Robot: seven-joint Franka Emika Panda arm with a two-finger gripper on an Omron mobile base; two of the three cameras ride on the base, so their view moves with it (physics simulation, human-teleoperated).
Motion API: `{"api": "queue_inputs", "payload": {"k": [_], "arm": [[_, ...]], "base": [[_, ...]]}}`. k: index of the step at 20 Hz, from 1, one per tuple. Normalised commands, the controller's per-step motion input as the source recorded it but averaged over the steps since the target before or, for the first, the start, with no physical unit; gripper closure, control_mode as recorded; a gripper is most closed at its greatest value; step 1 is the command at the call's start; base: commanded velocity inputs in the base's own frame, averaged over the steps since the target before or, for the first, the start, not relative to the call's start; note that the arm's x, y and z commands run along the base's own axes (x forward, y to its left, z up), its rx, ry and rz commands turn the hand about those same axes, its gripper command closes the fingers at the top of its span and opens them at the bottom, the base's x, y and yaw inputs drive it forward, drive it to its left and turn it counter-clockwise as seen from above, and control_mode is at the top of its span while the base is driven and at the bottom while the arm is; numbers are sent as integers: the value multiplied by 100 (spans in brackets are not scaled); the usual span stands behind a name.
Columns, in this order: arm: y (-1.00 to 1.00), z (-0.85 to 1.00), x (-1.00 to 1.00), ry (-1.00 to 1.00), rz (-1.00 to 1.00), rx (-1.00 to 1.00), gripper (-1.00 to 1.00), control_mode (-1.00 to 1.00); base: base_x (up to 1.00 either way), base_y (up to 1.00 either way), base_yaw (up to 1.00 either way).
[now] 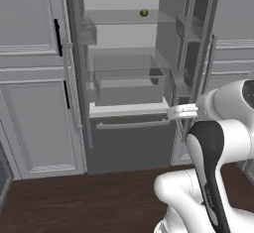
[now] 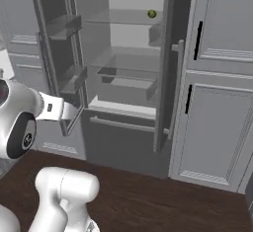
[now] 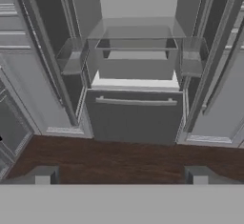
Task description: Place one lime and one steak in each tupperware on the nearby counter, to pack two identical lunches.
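A: Grey kitchen cabinetry all round, dark wood floor [image 1: 74,202] below. Fridge [image 1: 124,78] stands open in front of the robot, both doors [image 2: 54,53] swung wide w/ door bins showing.

B: What's inside?

A: Glass shelf [image 1: 124,18] up top, clear drawer [image 1: 129,83] under it, then a closed lower freezer drawer [image 3: 136,118] w/ a long bar handle. One lime [image 1: 144,13] sits on the top glass shelf, toward the right in the left base view. Right base view has the same lime at the shelf's right end, near the back wall.

B: Steak? Tupperware?

A: Can't point to either from these angles. Same for the worktop.

B: Gripper?

A: Gripper [image 3: 121,175] is held low, well back from the fridge, aimed at the freezer drawer front. Hand view has the two dark finger tips [image 3: 44,174] rising at the bottom, far apart w/ bare floor between them. So jaws are apart, nothing in them.

B: Arm posture?

A: Arm [image 1: 213,147] is folded up, elbow high, wrist pointing toward the fridge approx level w/ the freezer handle. Lime is well above and beyond the hand, no contact.

B: Anything beside the fridge?

A: Tall panelled cabinets [image 1: 34,78] w/ black bar handles on the left in left base view; similar ones on the right in right base view.
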Motion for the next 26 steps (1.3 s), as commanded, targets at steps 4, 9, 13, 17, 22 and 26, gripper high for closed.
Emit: {"api": "queue_inputs", "payload": {"k": [4, 9, 13, 17, 22, 26], "arm": [[0, 0, 0, 0, 0, 0, -100, 100], [0, 0, 0, 0, 0, 0, -100, 100], [0, 0, 0, 0, 0, 0, -100, 100], [0, 0, 0, 0, 0, 0, -100, 100], [0, 0, 0, 0, 0, 0, -100, 100], [0, 30, 0, 0, -5, 0, -100, -100]], "base": [[100, 2, -18], [100, 2, -12], [100, 1, -10], [100, 6, -9], [97, 5, -7], [18, 0, -2]]}}
